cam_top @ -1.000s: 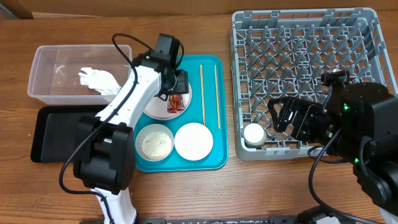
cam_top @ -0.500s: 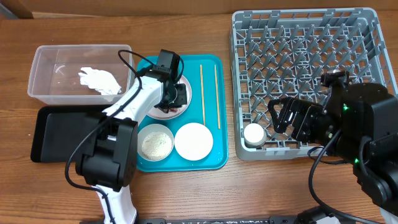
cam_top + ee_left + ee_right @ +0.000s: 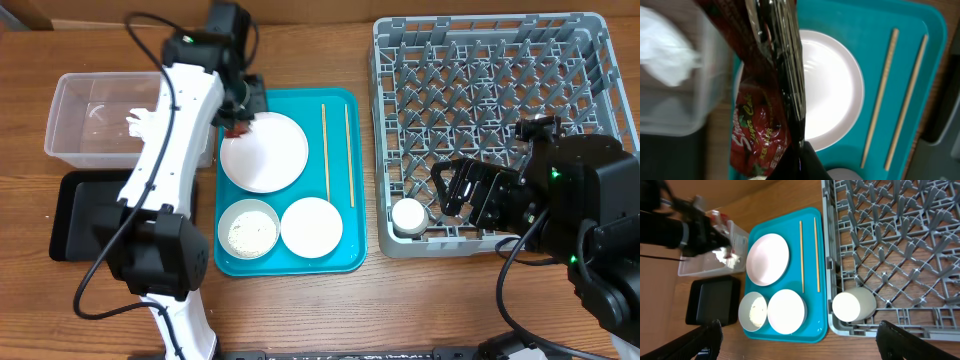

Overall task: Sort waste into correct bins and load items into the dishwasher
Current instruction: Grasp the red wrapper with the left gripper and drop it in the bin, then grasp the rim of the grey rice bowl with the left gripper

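Note:
My left gripper point(image 3: 240, 112) is shut on the red snack wrapper point(image 3: 760, 125), which hangs above the teal tray's back left edge, between the clear tub point(image 3: 75, 100) and the white plate point(image 3: 264, 151). The crumpled napkin point(image 3: 140, 125) lies inside the tub. The black tray point(image 3: 85, 215) sits in front of the tub. A bowl holding rice point(image 3: 248, 229) and an empty bowl point(image 3: 311, 226) share the teal tray with two chopsticks point(image 3: 324, 152). The white cup point(image 3: 854, 305) lies in the grey dish rack's point(image 3: 500, 60) front left corner. My right gripper point(image 3: 807, 345) stands open above it, holding nothing.
The teal serving tray point(image 3: 340, 255) lies between the bins on the left and the rack on the right. Bare wooden table point(image 3: 400, 310) runs along the front edge. My left arm reaches over the tub's right end.
My left gripper closed on the wrapper on the plate, lifted it and carried it back and left toward the tub. The plate is now bare. The right arm has not moved.

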`<state>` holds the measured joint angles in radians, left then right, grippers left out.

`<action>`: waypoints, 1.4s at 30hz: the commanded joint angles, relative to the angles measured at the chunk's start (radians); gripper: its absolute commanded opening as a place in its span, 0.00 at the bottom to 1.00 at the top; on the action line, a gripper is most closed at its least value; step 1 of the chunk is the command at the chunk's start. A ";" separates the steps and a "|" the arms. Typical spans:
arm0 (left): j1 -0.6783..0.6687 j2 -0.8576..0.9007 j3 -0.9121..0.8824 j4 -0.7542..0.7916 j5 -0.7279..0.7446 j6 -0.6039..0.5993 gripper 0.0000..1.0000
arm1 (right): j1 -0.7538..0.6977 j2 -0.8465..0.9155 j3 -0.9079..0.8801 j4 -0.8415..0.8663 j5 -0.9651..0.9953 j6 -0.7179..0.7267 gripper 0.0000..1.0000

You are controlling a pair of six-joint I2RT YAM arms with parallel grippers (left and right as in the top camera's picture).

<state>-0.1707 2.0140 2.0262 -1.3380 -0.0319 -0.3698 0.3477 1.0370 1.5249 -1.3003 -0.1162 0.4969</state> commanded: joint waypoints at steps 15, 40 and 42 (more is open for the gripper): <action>0.160 -0.006 -0.054 -0.004 -0.185 -0.079 0.94 | 0.006 -0.010 0.000 -0.027 -0.001 -0.008 1.00; -0.217 -0.238 -0.553 -0.012 0.011 -0.397 0.65 | 0.006 -0.010 0.000 -0.043 -0.001 -0.008 1.00; -0.195 -0.238 -0.615 0.047 0.036 -0.397 0.58 | 0.006 -0.010 0.000 -0.045 -0.001 -0.008 1.00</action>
<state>-0.4000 1.7714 1.4788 -1.3304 -0.0708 -0.7322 0.3477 1.0370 1.5249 -1.3468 -0.1162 0.4973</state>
